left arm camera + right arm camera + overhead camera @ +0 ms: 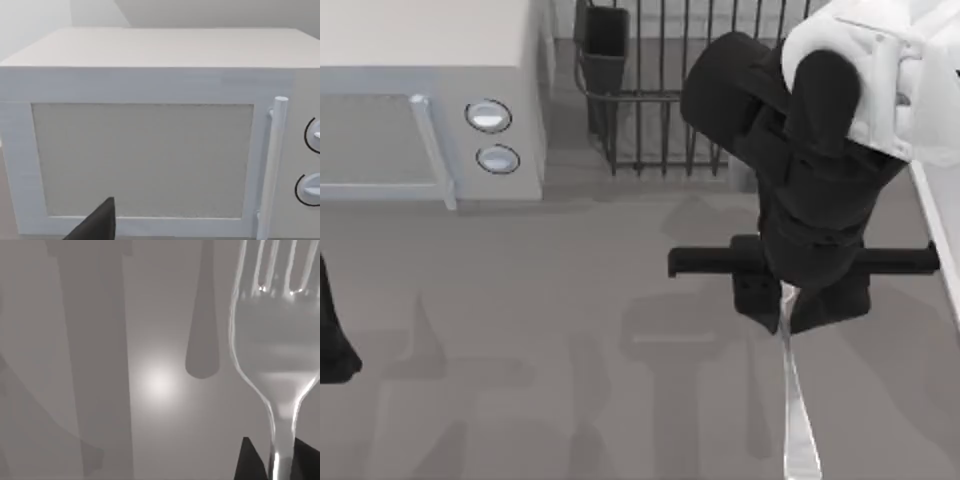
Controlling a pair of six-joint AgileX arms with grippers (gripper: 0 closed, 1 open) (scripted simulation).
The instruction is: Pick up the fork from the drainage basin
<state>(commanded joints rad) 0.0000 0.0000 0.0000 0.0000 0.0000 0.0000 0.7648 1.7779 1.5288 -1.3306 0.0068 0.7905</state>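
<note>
With its jaws clamped on the fork [798, 420], the right gripper [786, 318] holds it above the bench [520, 330] (left arm parked by the microwave [430, 90]); judged next: a steady lift.

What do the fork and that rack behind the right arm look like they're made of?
The fork, held in the right gripper, looks like polished metal: pale silver, with bright glints along its tines and neck. The rack looks like dark wire, probably coated metal: thin black bars, matte, without glints. Neither material is certain in a rendered scene.
</note>
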